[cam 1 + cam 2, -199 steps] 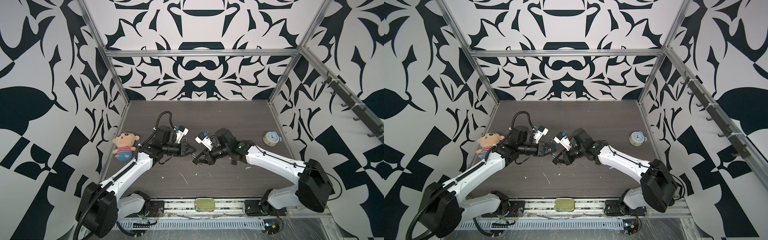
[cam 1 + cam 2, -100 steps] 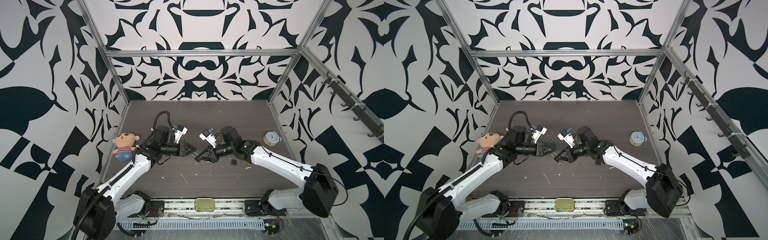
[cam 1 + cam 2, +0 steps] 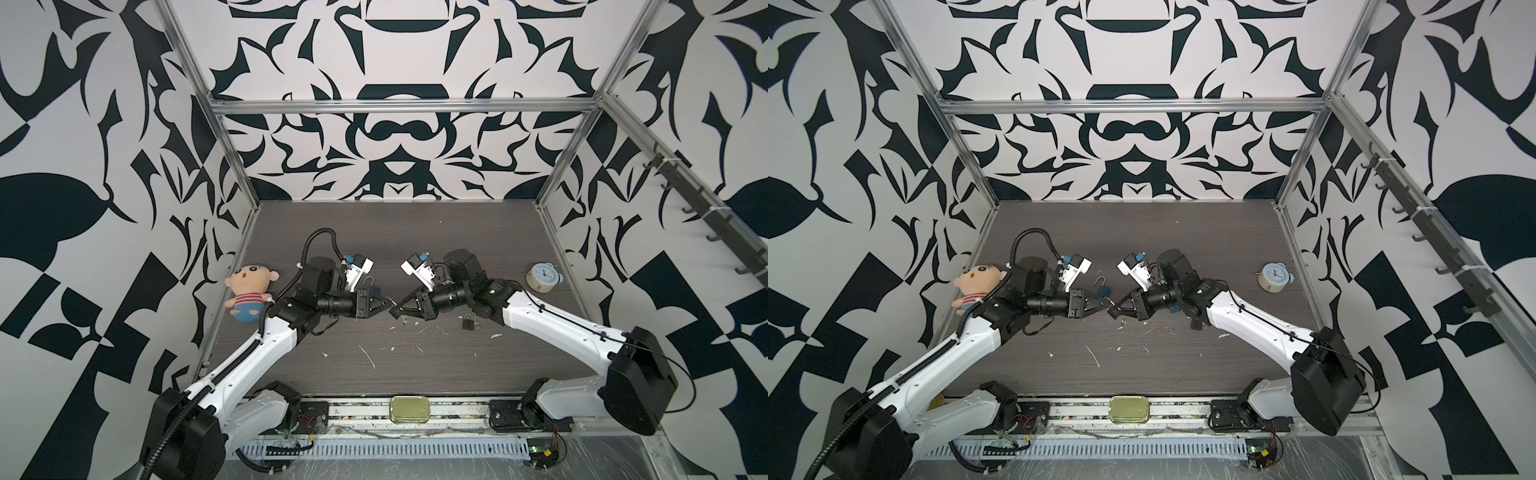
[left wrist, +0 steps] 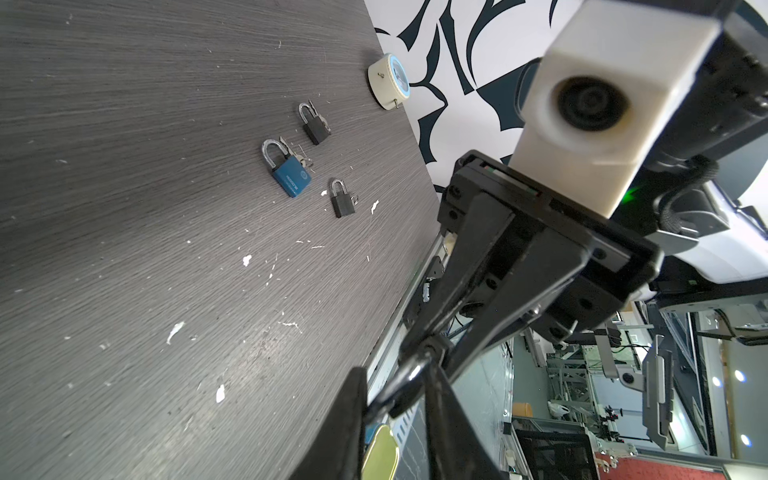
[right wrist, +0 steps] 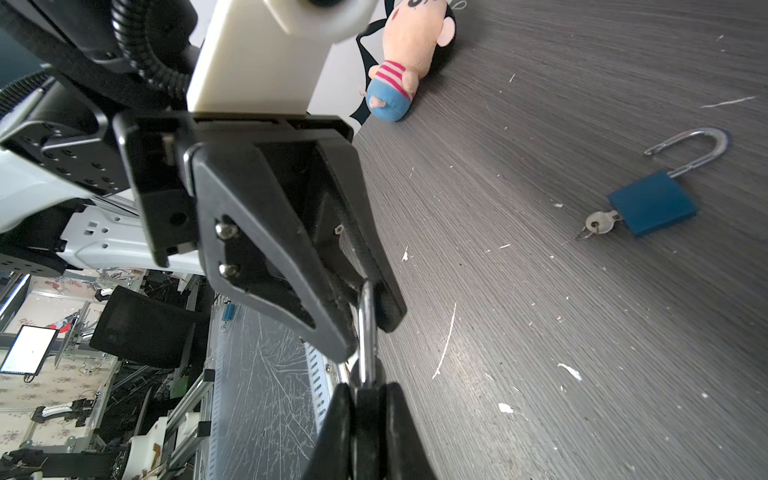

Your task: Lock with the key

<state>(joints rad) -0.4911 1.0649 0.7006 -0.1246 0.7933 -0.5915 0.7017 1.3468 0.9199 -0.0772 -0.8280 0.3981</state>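
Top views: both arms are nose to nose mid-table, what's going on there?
The two arms share one small black padlock. The right gripper is shut on its body, and the left gripper has its jaws slightly parted around the shackle. I see no key in either gripper. An open blue padlock with a key in it lies on the table nearby.

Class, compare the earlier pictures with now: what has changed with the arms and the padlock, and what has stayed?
The right arm has drawn back slightly towards its own side; the right claw stays shut on the small padlock. The left claw has parted its jaws a little around the shackle; whether it pinches it is unclear. The blue padlock, doll, clock and tin stayed put.
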